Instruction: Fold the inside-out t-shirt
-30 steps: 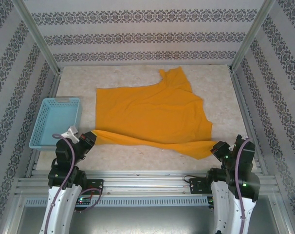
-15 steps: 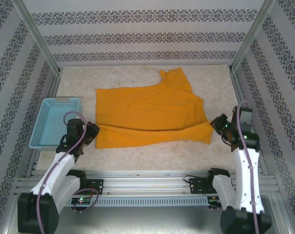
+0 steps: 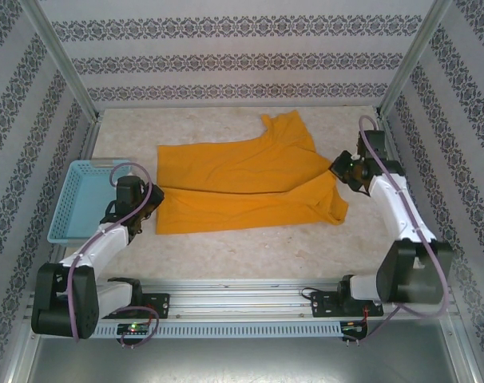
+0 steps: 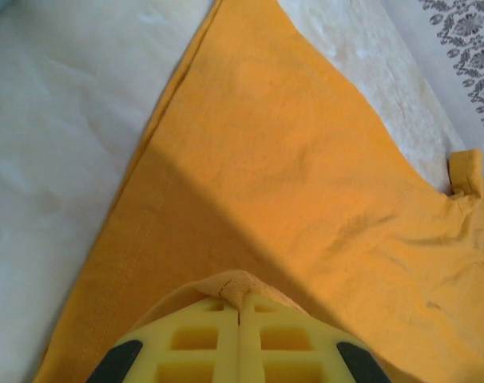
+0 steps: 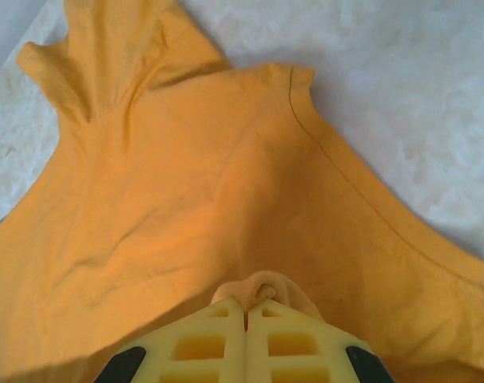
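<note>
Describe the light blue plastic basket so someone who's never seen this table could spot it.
Start at the pale speckled tabletop and go to its left edge. There, just left of the mustard orange-yellow cotton t-shirt, sits a shallow rectangular light blue plastic basket, the one rigid, blue thing.

You've got the inside-out t-shirt (image 3: 242, 179) lying mid-way across the counter (image 3: 226, 251), near part doubled over onto itself. The basket (image 3: 78, 203) sits at the left edge. The left gripper (image 3: 152, 205) is at the shirt's left side, and the right gripper (image 3: 336, 166) is at its right side, farther back.
</note>
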